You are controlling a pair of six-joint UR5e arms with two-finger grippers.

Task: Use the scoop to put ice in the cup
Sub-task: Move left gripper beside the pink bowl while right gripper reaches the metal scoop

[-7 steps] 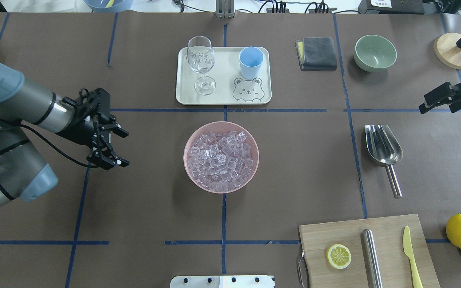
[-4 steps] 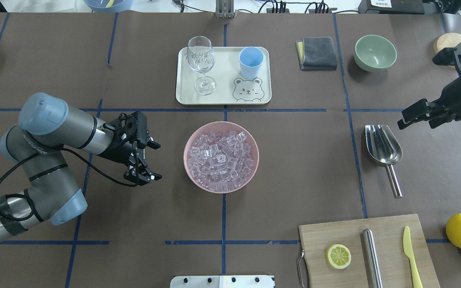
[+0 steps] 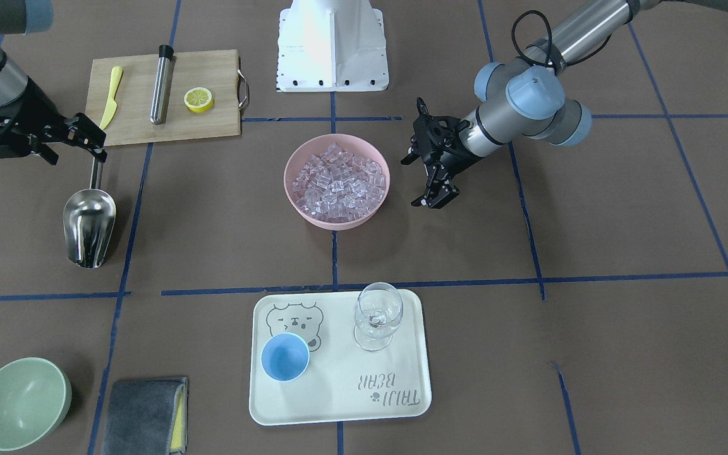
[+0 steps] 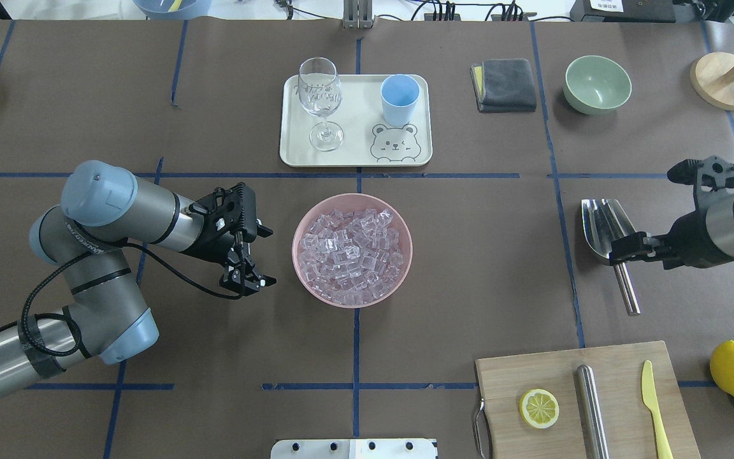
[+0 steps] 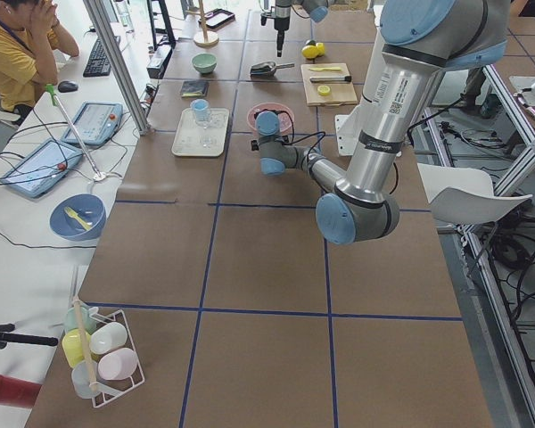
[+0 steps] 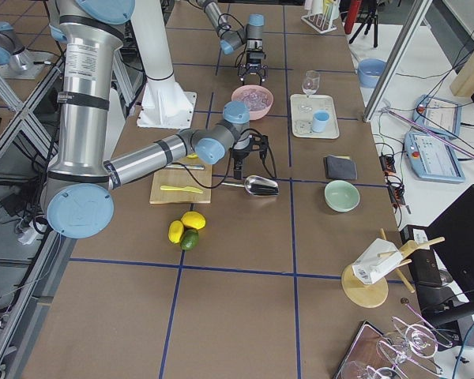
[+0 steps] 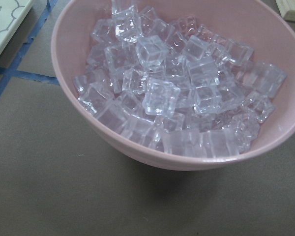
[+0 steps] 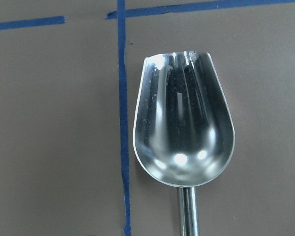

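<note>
**benchwatcher:** So how far along was it when you looked?

**tapegrid:** Barely started, I'd say. The scoop (image 4: 599,223) lay flat on the table (image 4: 214,350), empty, out on the robot's right and well apart from the bowl and tray. The right gripper (image 3: 79,151) hung just over where the handle meets the trough. Its jaws looked spread with nothing in them, but the wrist blocked a lot from my spot, so don't quote me.

**benchwatcher:** And the ice?

**tapegrid:** All the ice (image 4: 351,252) I could see was piled in the pink bowl (image 4: 295,248) mid-table. The cup (image 4: 399,95) stood on the cream tray (image 4: 354,156) beyond it, next to a wine glass (image 4: 320,89), and it looked empty inside. The left gripper (image 4: 268,255) sat just beside the bowl, jaws wide, holding nothing. So grab, scoop, carry, tip: all of that was left to do, by my reckoning.

**benchwatcher:** What was the setup like?

**tapegrid:** Brown paper on top, marked off in blue tape lines. Near the robot there was a cutting board (image 4: 532,373) with a lemon slice (image 4: 539,408), a steel cylinder (image 4: 592,408) and a yellow knife (image 4: 654,408). On the far side were a green bowl (image 4: 596,83) and a gray cloth (image 4: 504,84). A person (image 5: 9,53) sat at a side desk with tablets and a keyboard.
</note>
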